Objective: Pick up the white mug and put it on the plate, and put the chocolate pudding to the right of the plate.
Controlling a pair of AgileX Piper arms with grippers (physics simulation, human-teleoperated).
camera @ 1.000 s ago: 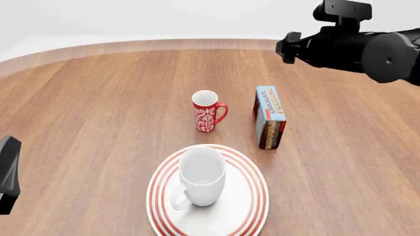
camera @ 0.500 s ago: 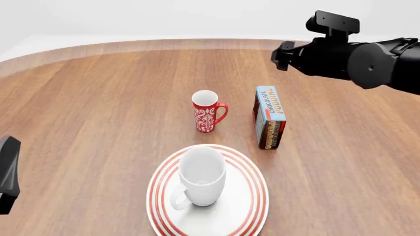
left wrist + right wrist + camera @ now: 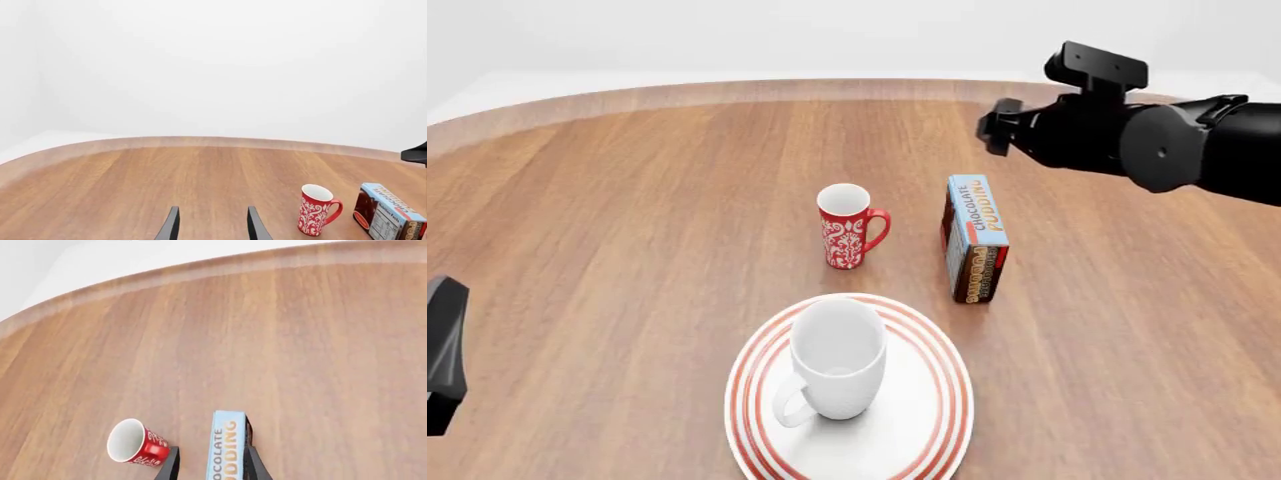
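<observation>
The white mug [image 3: 834,360] stands upright on the red-ringed plate [image 3: 945,420] at the front of the table, handle toward the near left. The chocolate pudding [image 3: 976,238] box stands upright behind the plate's right side, apart from it. My right gripper [image 3: 998,120] hovers above and behind the box, open. In the right wrist view its fingers [image 3: 171,467] straddle the top of the chocolate pudding [image 3: 227,440] from above without touching it. My left gripper [image 3: 211,230] is open and empty, low at the table's left, with only a black part of it [image 3: 443,350] showing in the front view.
A slim red mug [image 3: 850,227] with white pattern stands just left of the pudding box, behind the plate. It also shows beside the box in the right wrist view as the red mug [image 3: 133,442]. The table's curved far edge [image 3: 827,88] runs behind everything.
The right arm has come down and slightly left, closer over the pudding box. The left arm, mugs, plate and box have not moved.
</observation>
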